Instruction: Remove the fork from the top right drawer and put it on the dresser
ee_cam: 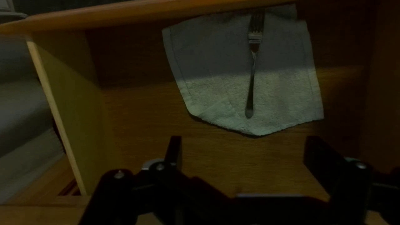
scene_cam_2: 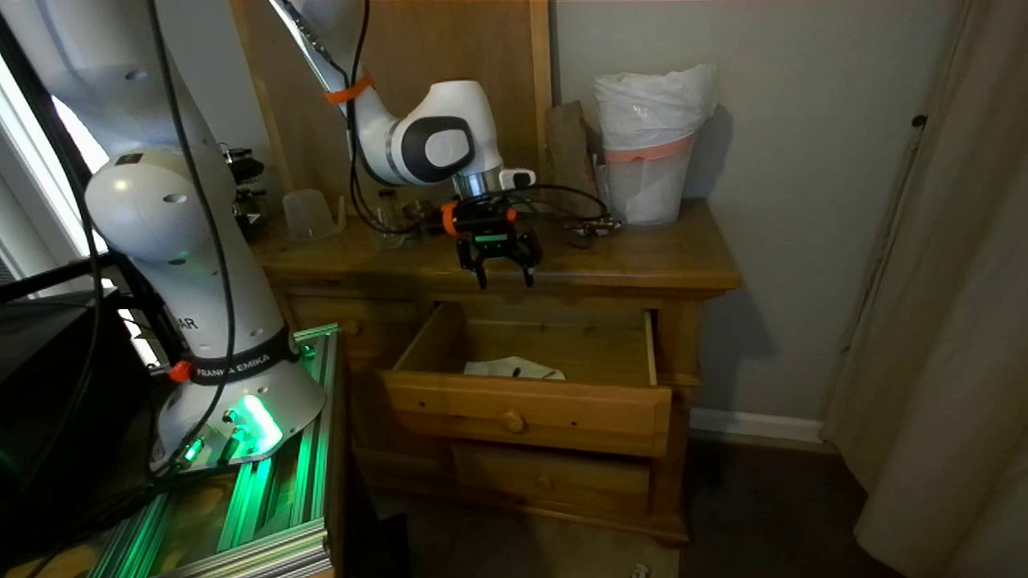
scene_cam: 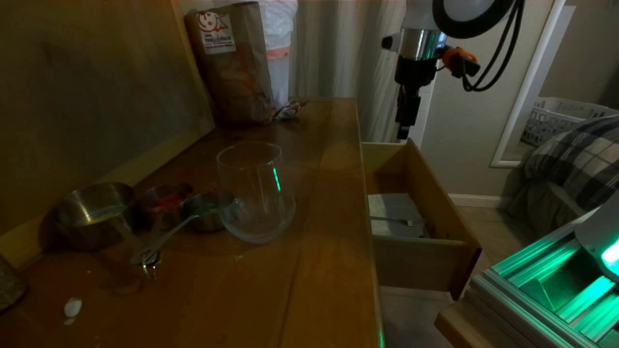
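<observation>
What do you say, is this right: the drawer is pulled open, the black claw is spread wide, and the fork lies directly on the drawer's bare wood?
One slip: the fork isn't on bare wood; the wrist view shows it on a pale cloth. The drawer is indeed pulled open and the black claw spread wide.

Robot arm point(scene_cam_2: 169, 233): "FRANKA EMIKA" on black band point(scene_cam_2: 255, 360), "AR" above. Paper bag point(scene_cam: 237, 82) label point(scene_cam: 216, 35): "THE … PACK", rest blurred.
</observation>
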You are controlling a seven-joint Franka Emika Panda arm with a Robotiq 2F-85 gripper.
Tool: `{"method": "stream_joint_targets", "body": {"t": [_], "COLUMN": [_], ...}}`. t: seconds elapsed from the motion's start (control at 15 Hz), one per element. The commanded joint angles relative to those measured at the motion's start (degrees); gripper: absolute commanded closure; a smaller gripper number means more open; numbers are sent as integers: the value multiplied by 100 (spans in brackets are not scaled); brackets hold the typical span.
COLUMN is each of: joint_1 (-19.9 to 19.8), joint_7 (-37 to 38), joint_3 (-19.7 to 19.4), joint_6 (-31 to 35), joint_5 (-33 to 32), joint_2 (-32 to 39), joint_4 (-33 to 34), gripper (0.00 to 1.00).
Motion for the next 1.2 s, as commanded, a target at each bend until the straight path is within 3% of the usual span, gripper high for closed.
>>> {"method": "stream_joint_targets", "body": {"t": [0.0,0.2,0.33,0.47,0.6,0.73,0.93,1.13], "joint_1": [-43,-43,7,63,-108,-583,-1492,-1816], "joint_7": [-19,-25,-476,-1336,-2183,-2808,-2884,-2509], "joint_3": [46,46,46,178,566,1204,1989,1846], "joint_6": [-6,-6,248,606,974,1313,1794,2129], "joint_5": [18,17,426,1246,2092,2673,2367,1494], "joint_2": [28,30,369,697,1061,1428,1996,2462], "joint_4": [14,23,17,7,-6,-14,-22,-16], "gripper": [0,0,0,0,0,0,0,0]}}
